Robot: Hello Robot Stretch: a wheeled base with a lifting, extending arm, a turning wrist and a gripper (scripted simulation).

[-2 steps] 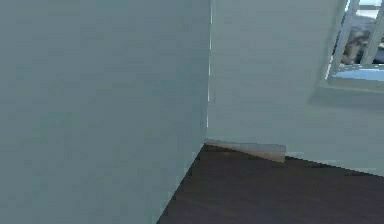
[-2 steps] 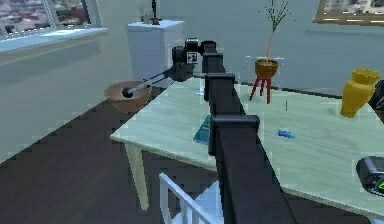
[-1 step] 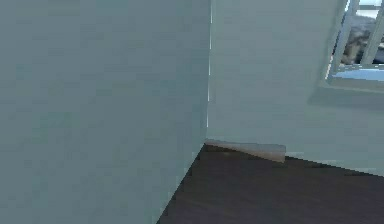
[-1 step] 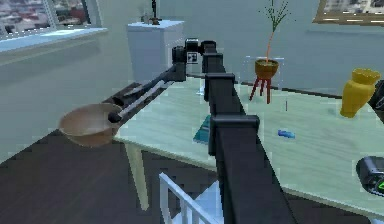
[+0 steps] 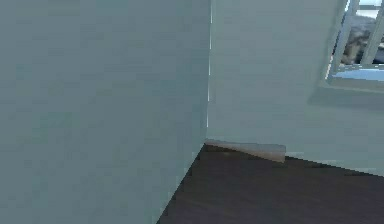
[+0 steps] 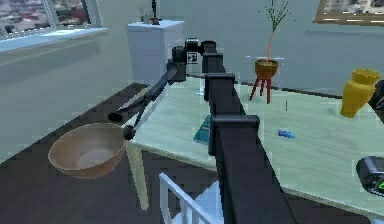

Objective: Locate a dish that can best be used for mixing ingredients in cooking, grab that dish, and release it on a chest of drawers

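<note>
Arm side view: the dark arm (image 6: 235, 130) rises from six o'clock across a pale green bench (image 6: 310, 160). The gripper (image 6: 126, 124) reaches toward eight o'clock and holds a brown bowl (image 6: 88, 150), which hangs beyond the bench's edge, clear of the dark floor (image 6: 100, 110). On the bench, a potted plant (image 6: 266, 68) stands at one o'clock and a yellow vase (image 6: 358, 92) at three o'clock. A white cabinet (image 6: 155, 45) stands at eleven o'clock. Forward view: a wall corner (image 5: 209, 80), with a window (image 5: 360, 45) at two o'clock.
</note>
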